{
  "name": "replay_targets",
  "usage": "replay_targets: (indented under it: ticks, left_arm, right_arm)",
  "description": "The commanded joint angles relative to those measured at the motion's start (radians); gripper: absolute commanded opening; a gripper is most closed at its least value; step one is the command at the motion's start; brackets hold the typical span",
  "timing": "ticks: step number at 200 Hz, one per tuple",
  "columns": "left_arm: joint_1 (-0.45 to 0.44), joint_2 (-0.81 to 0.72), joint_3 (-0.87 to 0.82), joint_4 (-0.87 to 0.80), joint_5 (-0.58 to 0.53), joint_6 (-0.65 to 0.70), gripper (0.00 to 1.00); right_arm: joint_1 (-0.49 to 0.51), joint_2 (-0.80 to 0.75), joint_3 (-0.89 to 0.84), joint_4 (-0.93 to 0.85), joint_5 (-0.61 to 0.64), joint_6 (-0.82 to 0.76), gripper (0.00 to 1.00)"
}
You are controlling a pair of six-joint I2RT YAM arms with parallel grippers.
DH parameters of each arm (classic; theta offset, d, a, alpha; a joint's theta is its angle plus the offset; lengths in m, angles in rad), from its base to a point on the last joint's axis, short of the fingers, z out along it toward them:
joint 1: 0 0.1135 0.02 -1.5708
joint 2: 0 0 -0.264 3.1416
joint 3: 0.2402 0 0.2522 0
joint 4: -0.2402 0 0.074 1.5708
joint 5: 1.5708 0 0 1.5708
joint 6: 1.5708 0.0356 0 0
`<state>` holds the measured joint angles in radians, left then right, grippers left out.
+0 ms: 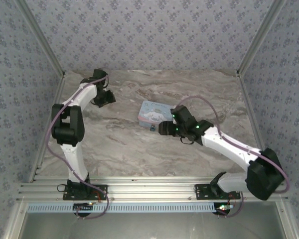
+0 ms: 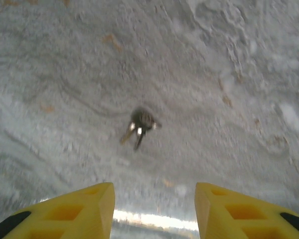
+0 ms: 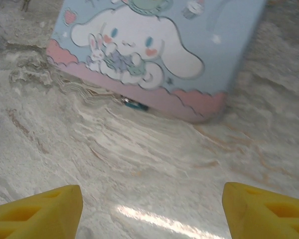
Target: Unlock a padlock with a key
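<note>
A small bunch of keys [image 2: 139,124] lies on the marble table, ahead of and below my left gripper [image 2: 154,211]. Its yellow fingers [image 2: 84,209] stand apart with nothing between them. In the top view this gripper [image 1: 107,97] hovers at the back left. The tiny blue padlock [image 3: 134,104] lies against the near side of the pale blue tin [image 3: 154,45]; in the top view the padlock [image 1: 152,128] sits just left of my right gripper [image 1: 163,128]. The right gripper [image 3: 152,214] is open wide and empty, with bare table between it and the padlock.
The pale blue cartoon tin [image 1: 154,113] lies flat near the table's middle. Patterned walls and metal posts [image 1: 254,50] close in the back and sides. An aluminium rail [image 1: 149,191] runs along the near edge by the arm bases.
</note>
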<state>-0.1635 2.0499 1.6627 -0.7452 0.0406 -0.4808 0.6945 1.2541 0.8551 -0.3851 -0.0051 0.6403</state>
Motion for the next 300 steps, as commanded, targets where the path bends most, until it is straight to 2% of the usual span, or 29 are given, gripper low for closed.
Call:
replay_targets:
  ticks: [1,27,68,124,142,160,171,189,218,244,269,281,300]
  left_arm:
    - [0.002,0.077,0.101,-0.082,-0.059,-0.033,0.46]
    - [0.002,0.167,0.204,-0.131,-0.105,-0.027,0.46]
    - [0.002,0.284,0.337,-0.172,-0.084,0.001,0.42]
    - [-0.019,0.264,0.248,-0.134,-0.057,-0.004,0.31]
    - [-0.023,0.242,0.211,-0.120,-0.053,-0.001,0.32]
    - [-0.027,0.222,0.188,-0.109,-0.062,0.029,0.43]
    - [-0.027,0.206,0.176,-0.094,-0.061,0.069,0.49]
    - [-0.026,0.186,0.177,-0.088,-0.042,0.163,0.49]
    - [-0.027,0.145,0.177,-0.082,0.027,0.443,0.44]
    - [-0.019,0.112,0.151,-0.085,0.008,0.685,0.44]
    - [0.033,0.121,0.167,-0.080,0.077,0.712,0.45]
    - [0.040,0.134,0.176,-0.082,0.072,0.722,0.45]
    - [0.041,0.165,0.209,-0.129,0.079,0.751,0.40]
  right_arm:
    - [0.013,-0.091,-0.077,-0.013,0.085,0.081,0.75]
    - [0.014,-0.191,-0.162,-0.034,0.147,0.126,0.76]
    - [0.006,-0.291,-0.264,0.007,0.231,0.192,0.77]
    - [-0.015,-0.263,-0.253,0.032,0.242,0.181,0.78]
    - [-0.018,-0.250,-0.240,0.026,0.231,0.169,0.78]
    - [-0.019,-0.253,-0.238,0.016,0.225,0.166,0.78]
    - [-0.019,-0.262,-0.242,0.010,0.226,0.165,0.78]
    - [-0.019,-0.286,-0.254,-0.002,0.230,0.168,0.78]
    - [-0.018,-0.338,-0.276,-0.014,0.234,0.174,0.77]
    - [-0.013,-0.368,-0.289,-0.022,0.228,0.179,0.77]
    - [-0.011,-0.372,-0.285,-0.033,0.217,0.176,0.77]
    - [-0.009,-0.373,-0.280,-0.038,0.213,0.171,0.77]
    - [-0.009,-0.373,-0.277,-0.047,0.213,0.166,0.77]
